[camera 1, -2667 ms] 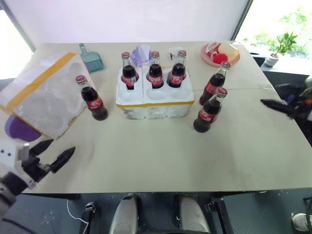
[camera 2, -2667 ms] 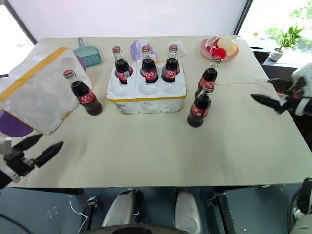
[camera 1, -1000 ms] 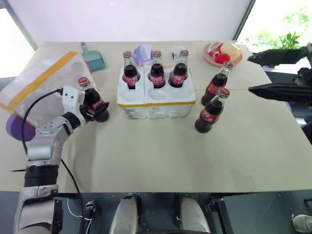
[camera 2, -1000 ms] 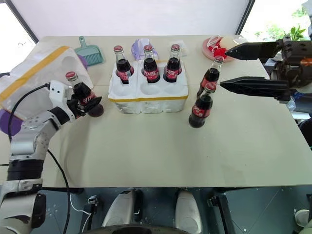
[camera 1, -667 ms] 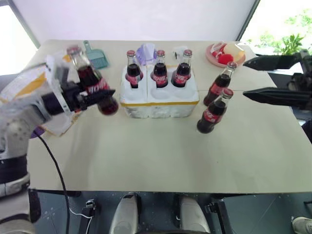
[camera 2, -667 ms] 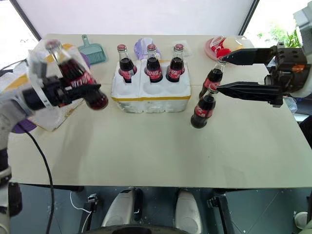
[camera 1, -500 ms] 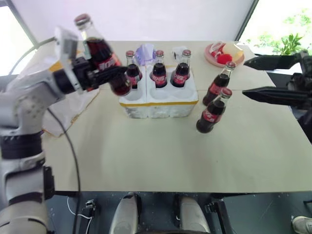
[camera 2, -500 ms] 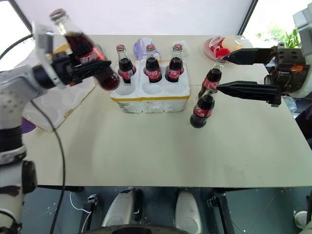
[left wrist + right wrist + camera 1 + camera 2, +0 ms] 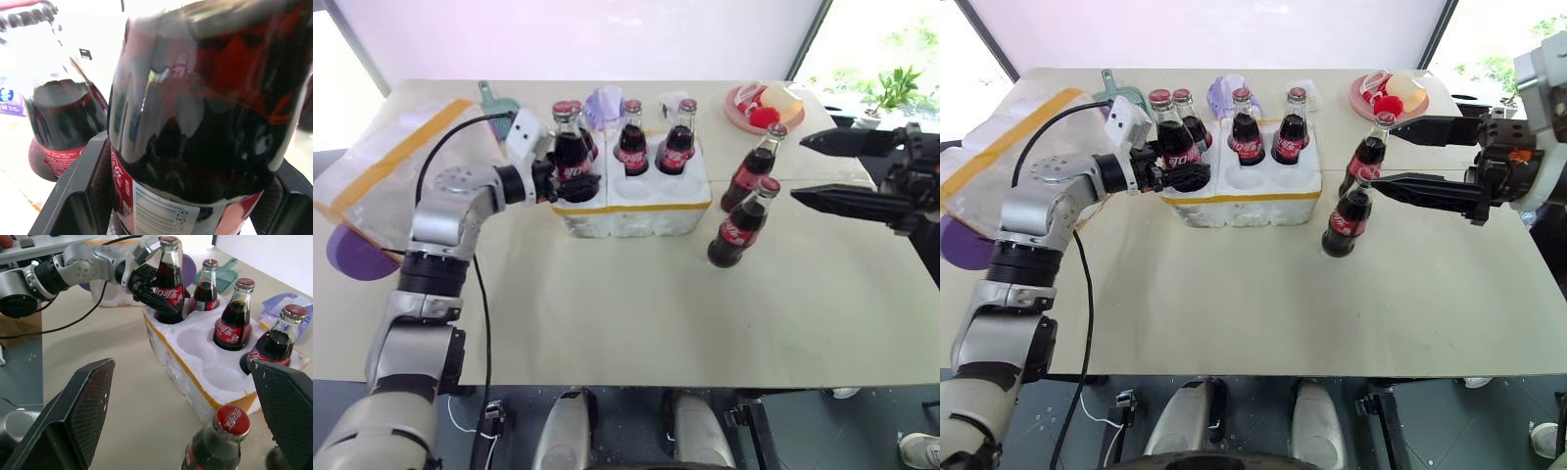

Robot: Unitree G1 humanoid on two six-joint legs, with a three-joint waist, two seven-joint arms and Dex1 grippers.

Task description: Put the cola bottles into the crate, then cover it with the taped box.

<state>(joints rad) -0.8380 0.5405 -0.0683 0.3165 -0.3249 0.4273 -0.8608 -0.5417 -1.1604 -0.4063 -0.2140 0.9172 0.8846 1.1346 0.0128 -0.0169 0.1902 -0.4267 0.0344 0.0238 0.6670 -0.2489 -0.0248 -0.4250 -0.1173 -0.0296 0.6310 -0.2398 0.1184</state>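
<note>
Your fourth cola bottle [image 9: 1171, 137] stands upright at the crate's [image 9: 1263, 201] front-left well, its base at or just inside the rim, directly in front of a bottle already seated in the back row. Your left gripper [image 9: 1180, 171] is clamped around its body from the left side, fingers roughly level, so the bottle's long axis points straight down into the well. Three bottles fill the back row [image 9: 1246, 127]; two front wells stay bare. Two more bottles [image 9: 1347, 211] wait on the table just right of the crate, between it and your right gripper [image 9: 1393, 157], whose jaws are spread wide and hold nothing. That arm is the nearer one for them. The taped box [image 9: 391, 186] lies tilted at far left.
</note>
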